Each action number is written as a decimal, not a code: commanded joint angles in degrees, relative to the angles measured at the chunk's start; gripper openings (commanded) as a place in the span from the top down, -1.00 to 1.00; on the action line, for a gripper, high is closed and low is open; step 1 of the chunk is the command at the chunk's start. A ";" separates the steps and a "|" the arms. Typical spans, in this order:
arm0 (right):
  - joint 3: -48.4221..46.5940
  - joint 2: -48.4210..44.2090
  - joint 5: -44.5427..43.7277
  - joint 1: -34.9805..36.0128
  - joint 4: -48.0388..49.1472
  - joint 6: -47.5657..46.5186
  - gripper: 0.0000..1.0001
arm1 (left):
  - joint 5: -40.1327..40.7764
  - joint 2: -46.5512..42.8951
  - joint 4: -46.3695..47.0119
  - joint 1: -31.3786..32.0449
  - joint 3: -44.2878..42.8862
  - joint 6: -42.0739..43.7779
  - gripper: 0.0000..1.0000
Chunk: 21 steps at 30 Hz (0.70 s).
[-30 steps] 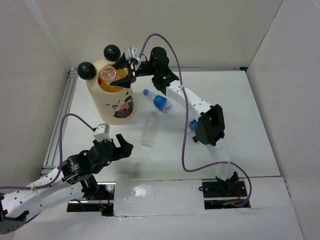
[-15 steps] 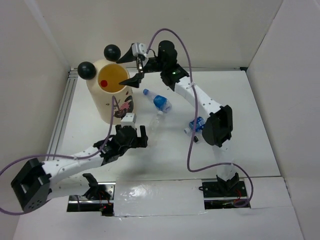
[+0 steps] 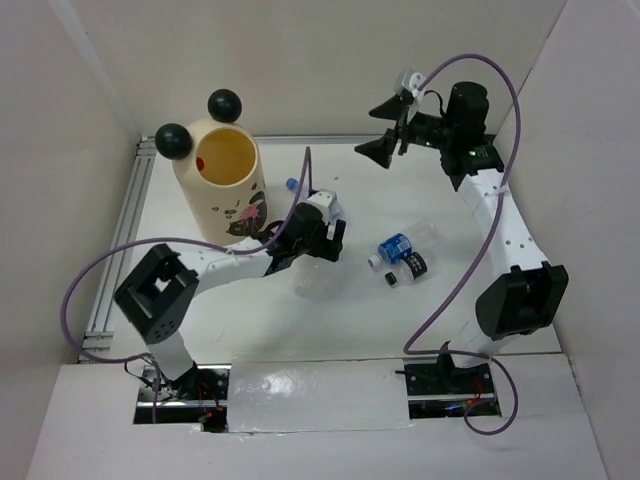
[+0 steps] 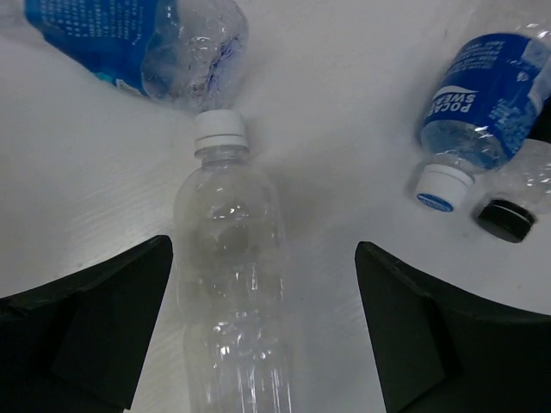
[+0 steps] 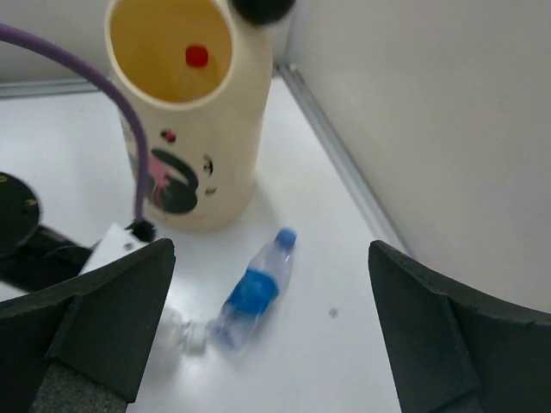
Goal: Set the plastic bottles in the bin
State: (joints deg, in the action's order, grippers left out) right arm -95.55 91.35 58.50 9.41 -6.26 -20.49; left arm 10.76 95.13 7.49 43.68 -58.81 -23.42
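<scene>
The cream bin [image 3: 222, 190] with black ball ears stands at the back left. A red spot [image 5: 197, 56] shows in its yellow inside. A clear white-capped bottle [image 4: 228, 267] lies on the table, and my left gripper [image 4: 264, 249] hovers open above it, a finger on each side, not touching. A blue-labelled bottle [image 5: 256, 288] lies just beyond it, partly hidden under my left wrist in the top view. Two more bottles [image 3: 400, 250], one blue-labelled and one with a black label, lie mid-table. My right gripper [image 3: 385, 130] hangs open and empty, high at the back.
The side walls close in the table left, right and back. A metal rail [image 3: 120, 240] runs along the left edge beside the bin. My left arm's purple cable [image 3: 95, 280] loops over the near left of the table.
My right gripper opened over the bin, dropping the orange bottle in, then swung away to the back right. The left arm reached from the near left to over the clear bottle.
</scene>
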 commanded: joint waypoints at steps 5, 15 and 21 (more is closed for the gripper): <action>12.29 -8.28 3.10 -11.49 -13.86 0.36 -1.00 | 0.82 11.20 -8.28 0.35 -6.50 4.26 -0.98; 20.57 -14.71 9.34 -21.88 -19.74 -5.42 -1.00 | 3.03 13.42 -13.72 2.81 -9.57 5.31 0.02; 23.30 -16.64 9.88 -24.53 -29.04 -13.85 -0.96 | 0.85 0.01 -16.80 5.79 -10.72 6.54 0.75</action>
State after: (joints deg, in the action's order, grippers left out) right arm -73.78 76.49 66.24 -14.50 -27.59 -28.29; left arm 12.91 105.38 -8.51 48.03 -67.70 -18.33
